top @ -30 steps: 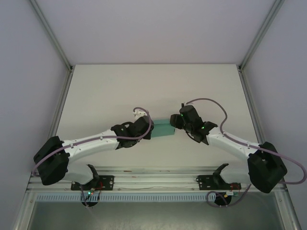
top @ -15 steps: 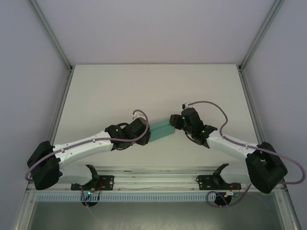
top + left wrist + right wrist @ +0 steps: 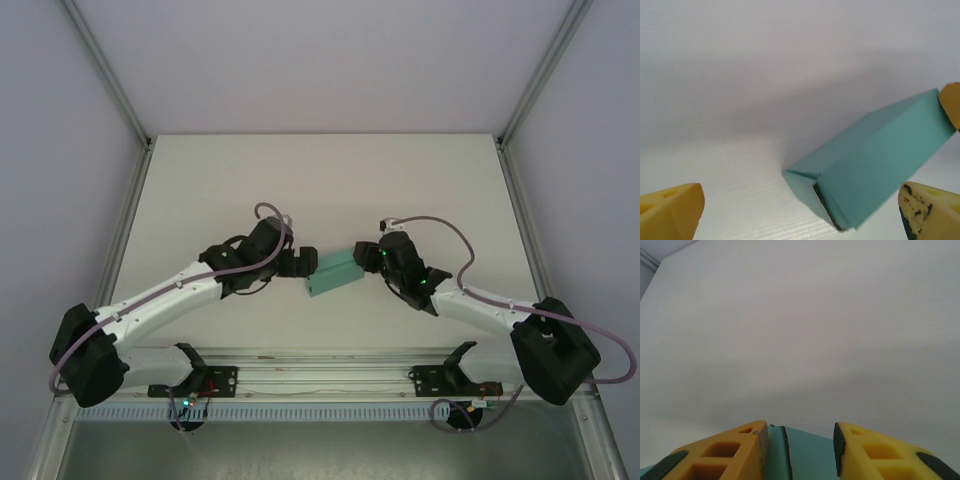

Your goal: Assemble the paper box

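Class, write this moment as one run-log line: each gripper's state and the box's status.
left gripper: open, clear of paper box | right gripper: shut on paper box | paper box: folded into shape, tilted, left end lower

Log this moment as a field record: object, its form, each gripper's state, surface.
object: paper box, teal-green card
form: folded into a long rectangular box, lying slantwise between the arms
right gripper: shut on one end of the paper box
left gripper: open, fingers spread wide at the box's other end, not gripping it
surface: white table
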Robot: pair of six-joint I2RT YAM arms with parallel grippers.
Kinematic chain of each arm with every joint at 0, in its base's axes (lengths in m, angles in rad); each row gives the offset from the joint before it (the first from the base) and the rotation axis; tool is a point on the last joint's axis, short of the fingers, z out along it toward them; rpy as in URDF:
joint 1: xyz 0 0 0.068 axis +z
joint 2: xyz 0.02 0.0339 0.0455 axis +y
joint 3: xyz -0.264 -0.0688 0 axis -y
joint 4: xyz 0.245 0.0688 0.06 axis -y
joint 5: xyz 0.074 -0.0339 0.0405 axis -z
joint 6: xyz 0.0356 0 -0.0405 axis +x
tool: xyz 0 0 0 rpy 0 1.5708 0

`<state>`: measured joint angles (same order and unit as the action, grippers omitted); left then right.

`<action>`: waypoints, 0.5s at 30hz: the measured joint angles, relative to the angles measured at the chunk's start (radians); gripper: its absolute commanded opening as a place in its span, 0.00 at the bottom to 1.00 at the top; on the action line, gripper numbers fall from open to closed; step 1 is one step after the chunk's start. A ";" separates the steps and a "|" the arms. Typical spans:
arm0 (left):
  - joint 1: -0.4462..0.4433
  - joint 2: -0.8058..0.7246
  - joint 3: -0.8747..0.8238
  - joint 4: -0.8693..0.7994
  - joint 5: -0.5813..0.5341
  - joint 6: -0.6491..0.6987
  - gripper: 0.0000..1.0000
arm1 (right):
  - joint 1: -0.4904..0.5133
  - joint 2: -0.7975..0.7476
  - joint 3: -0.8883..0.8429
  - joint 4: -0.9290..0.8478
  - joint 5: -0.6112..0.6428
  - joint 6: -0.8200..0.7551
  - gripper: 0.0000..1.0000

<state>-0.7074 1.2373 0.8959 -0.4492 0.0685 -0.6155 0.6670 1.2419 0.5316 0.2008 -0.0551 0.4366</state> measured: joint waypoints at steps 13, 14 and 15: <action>0.017 -0.013 -0.262 0.314 0.179 -0.102 0.65 | 0.005 0.000 -0.016 0.027 -0.001 -0.002 0.36; 0.018 -0.015 -0.280 0.349 0.188 -0.113 0.62 | 0.005 0.002 -0.019 0.034 -0.002 -0.002 0.36; 0.019 -0.018 -0.294 0.376 0.195 -0.125 0.58 | 0.005 0.005 -0.021 0.040 -0.003 -0.002 0.33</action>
<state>-0.6888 1.2198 0.6014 -0.0731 0.2638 -0.7403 0.6716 1.2469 0.5106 0.2405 -0.0582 0.4351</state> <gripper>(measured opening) 0.632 0.358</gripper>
